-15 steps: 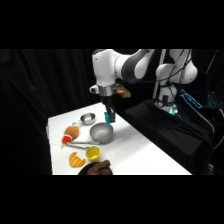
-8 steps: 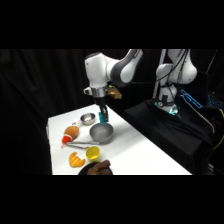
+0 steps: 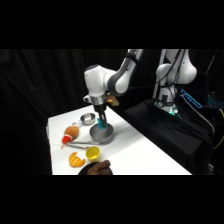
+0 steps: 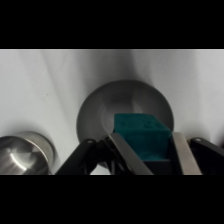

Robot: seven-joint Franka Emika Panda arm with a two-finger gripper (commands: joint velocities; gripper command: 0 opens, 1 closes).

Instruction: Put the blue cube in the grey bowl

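Turquoise cube: the blue cube [image 4: 141, 136] is clamped between the two fingers [image 4: 126, 152] of the gripper [image 3: 102, 122], above the inside of the grey bowl [image 4: 92, 112].
Gripper: closed on the cube, pointing straight down over the bowl.
Grey bowl: it stands near the middle of the table [image 3: 140, 160], towards the far edge.
Silver bowl: the smaller shiny bowl [image 3: 88, 118] is just beside the grey one, closer to the far corner.
Near left edge: a yellow cup [image 3: 92, 152], an orange piece [image 3: 75, 159] and an orange-red thing [image 3: 70, 133].
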